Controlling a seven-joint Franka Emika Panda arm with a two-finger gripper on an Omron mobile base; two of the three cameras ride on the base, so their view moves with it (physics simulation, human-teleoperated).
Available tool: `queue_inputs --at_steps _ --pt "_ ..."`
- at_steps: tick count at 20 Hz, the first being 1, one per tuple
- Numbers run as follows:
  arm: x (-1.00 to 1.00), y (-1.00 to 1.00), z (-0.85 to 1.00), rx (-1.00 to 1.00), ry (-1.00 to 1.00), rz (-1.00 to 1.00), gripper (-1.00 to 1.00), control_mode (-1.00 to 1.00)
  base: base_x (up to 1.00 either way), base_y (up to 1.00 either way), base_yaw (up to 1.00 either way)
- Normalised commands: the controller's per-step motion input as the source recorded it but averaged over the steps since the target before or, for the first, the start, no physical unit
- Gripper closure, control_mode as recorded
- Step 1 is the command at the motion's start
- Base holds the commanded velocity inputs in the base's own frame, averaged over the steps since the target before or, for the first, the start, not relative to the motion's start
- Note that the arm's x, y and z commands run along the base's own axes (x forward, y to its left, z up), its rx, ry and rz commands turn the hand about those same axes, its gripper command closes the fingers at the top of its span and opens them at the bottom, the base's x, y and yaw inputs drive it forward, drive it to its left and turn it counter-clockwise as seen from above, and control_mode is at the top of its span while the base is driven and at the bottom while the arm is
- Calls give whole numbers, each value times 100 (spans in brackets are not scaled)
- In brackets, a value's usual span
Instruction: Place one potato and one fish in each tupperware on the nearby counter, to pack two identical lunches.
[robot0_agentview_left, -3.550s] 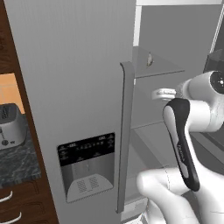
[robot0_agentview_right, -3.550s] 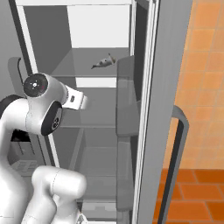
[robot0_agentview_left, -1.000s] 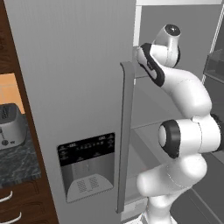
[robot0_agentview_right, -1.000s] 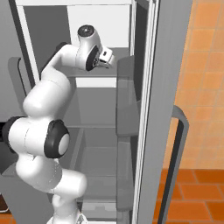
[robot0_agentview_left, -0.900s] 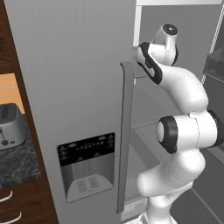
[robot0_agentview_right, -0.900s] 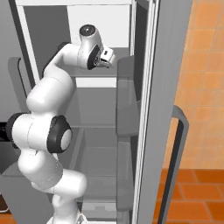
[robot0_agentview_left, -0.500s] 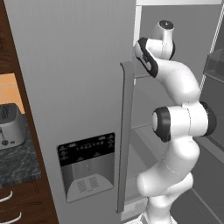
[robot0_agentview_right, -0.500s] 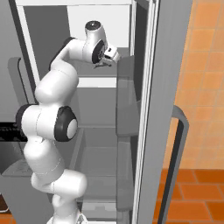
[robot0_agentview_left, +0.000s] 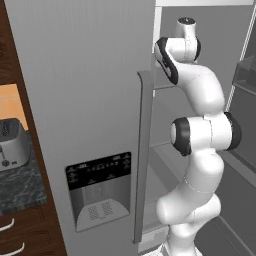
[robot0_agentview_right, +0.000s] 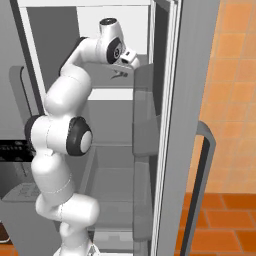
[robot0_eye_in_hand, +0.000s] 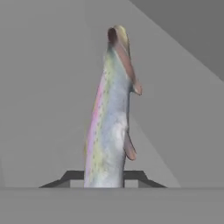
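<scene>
A slender silvery-green fish with a pink stripe stands between my two dark fingertips in the hand view. My gripper is shut on its near end. From the right base view, the gripper reaches onto the fridge's upper shelf, with the fish a small dark sliver at its tip. The black marbled counter lies at the far left of the left base view. The potato and the tupperware are out of view.
The closed grey fridge door with its tall handle and dispenser panel stands left of the arm. The open right door carries a bin close beside the gripper. A steel toaster sits on the counter.
The jaws have closed from wide open onto the fish. The hand has pushed a little deeper and higher into the upper shelf.
</scene>
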Motion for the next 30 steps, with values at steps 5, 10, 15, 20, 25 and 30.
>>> queue_inputs --at_steps 5,10,15,20,25,30 --pt "-93 0 -65 -8 -10 -3 100 -100 0 0 0" --pt "-100 0 -9 0 -11 0 100 -100 0 0 0" --pt "-100 6 -1 0 -3 1 100 -100 0 0 0" --pt "-100 24 -36 0 1 9 100 -100 0 0 0" --pt "-100 24 -60 -1 -3 14 100 -100 0 0 0" --pt "-80 16 -61 -3 -7 17 100 100 -20 5 4"
